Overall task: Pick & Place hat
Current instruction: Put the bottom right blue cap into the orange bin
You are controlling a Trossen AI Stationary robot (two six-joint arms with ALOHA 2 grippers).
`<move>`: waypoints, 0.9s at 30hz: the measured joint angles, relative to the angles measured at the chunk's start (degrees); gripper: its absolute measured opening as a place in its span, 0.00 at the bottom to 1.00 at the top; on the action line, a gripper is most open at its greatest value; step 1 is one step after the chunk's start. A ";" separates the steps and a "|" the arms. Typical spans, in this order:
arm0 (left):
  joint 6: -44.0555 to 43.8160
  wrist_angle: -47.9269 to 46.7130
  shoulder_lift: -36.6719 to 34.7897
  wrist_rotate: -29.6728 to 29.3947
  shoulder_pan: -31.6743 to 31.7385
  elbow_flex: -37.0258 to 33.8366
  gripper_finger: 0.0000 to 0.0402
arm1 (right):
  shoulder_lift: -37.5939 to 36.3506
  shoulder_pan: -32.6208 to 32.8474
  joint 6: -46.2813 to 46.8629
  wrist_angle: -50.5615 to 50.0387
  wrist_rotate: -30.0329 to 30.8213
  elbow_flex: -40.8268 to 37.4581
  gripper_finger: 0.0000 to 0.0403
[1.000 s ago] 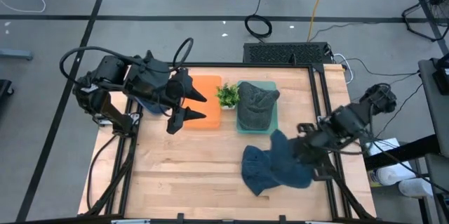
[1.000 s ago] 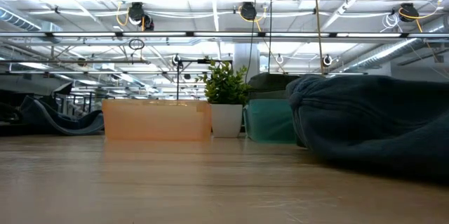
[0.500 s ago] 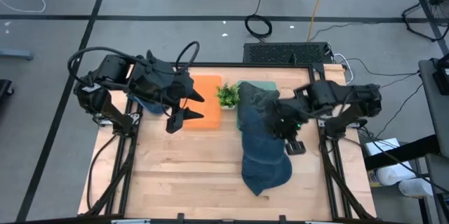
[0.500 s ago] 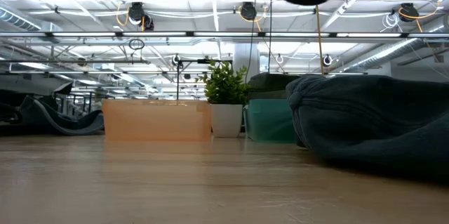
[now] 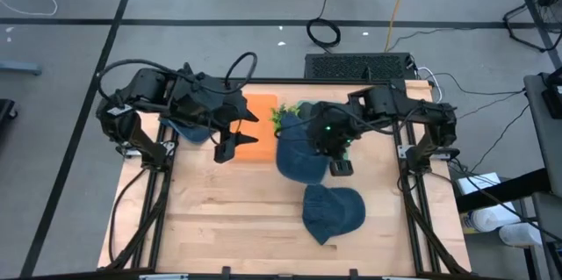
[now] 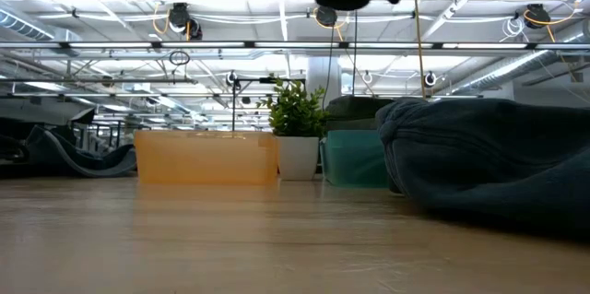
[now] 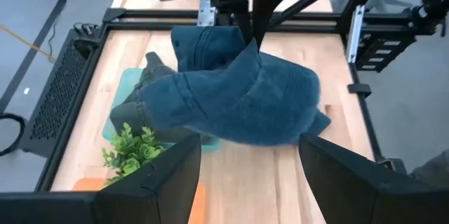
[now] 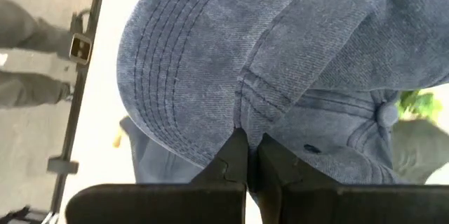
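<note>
Table: the wooden table (image 5: 228, 227) carries everything; I reach over it with my left arm from its left side and my right arm from its right side.
Second hat: another blue denim hat (image 5: 334, 212) lies flat on the wood toward the near edge, right of centre, well apart from both my grippers. In the low view it fills the right side as a dark mound (image 6: 489, 170).
Carried hat: the blue denim cap (image 5: 303, 154) hangs in the air over the middle of the table, just in front of the teal bin and the plant. From my left wrist I see it (image 7: 238, 97) dangling with its brim folded over the crown.
Orange bin: the orange bin (image 5: 255, 135) sits at the back, left of the plant; my left gripper is above it. In the low view it (image 6: 205, 157) stands just left of the plant's pot.
Teal bin: the teal bin (image 7: 130, 83) stands at the back, right of the plant, with a grey-green hat (image 7: 151, 83) in it, mostly hidden behind the carried cap.
Right gripper: my right gripper (image 8: 245, 164) is clenched on the denim cap, fingers pinched together on a fold of its fabric, above the table's centre.
Left gripper: my left gripper (image 5: 235, 135) hangs over the orange bin with its fingers (image 7: 147, 189) spread and nothing between them.
Plant: a small green plant (image 6: 297, 114) in a white pot (image 6: 297, 158) stands between the two bins.
</note>
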 joint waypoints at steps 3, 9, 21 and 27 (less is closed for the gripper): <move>0.65 -0.47 0.04 0.80 0.00 -0.03 0.62 | 1.05 0.01 -0.74 2.84 -0.11 1.62 0.00; 2.85 -1.41 0.71 2.37 -0.02 -0.03 0.62 | 1.23 0.03 -1.78 8.93 -0.17 2.27 0.00; 9.36 -0.34 4.49 2.37 0.04 0.01 0.62 | 1.23 0.05 -4.00 11.97 -0.38 2.27 0.00; 11.38 4.35 7.41 1.95 0.25 -0.05 0.62 | 1.29 0.07 -4.62 12.40 -4.05 1.70 0.00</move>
